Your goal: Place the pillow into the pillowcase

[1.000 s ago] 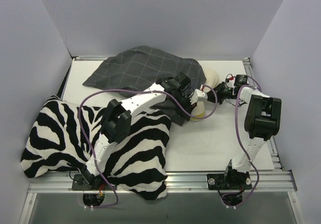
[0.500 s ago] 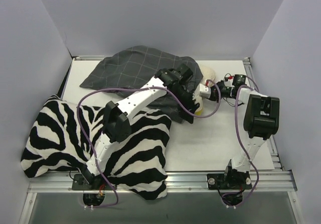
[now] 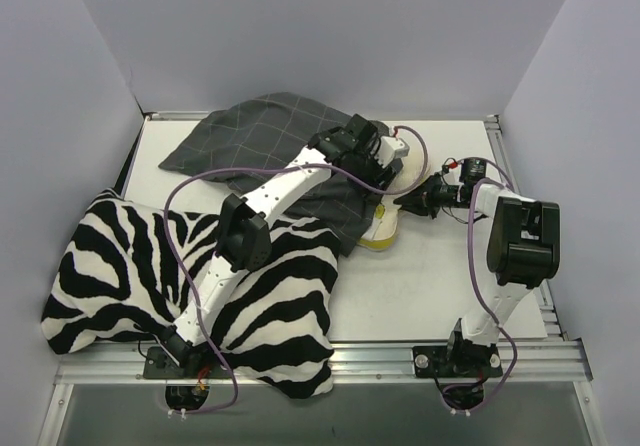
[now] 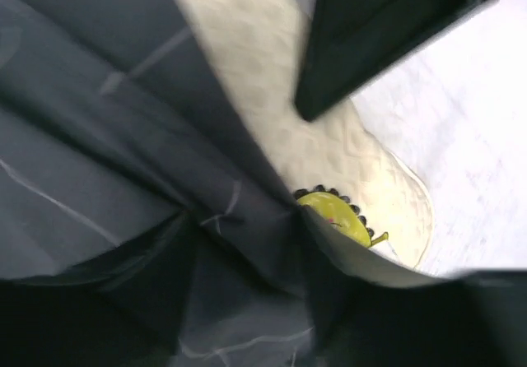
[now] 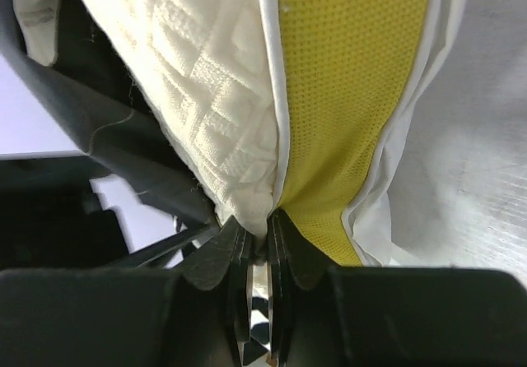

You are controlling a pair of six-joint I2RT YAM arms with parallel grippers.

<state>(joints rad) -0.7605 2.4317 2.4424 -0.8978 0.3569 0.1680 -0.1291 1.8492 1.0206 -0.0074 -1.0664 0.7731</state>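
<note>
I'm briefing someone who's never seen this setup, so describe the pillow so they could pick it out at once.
Start at the big zebra-striped cushion at front left, then look right and back to the dark grey checked pillowcase. The pillow pokes out at its right edge, pinched by the right gripper. It alone is quilted white with a yellow side edge.

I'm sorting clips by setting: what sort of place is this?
Probably a robot lab test cell, not a bedroom: plain pale walls box in a white table, and two white robot arms are bolted to a metal rail.
</note>
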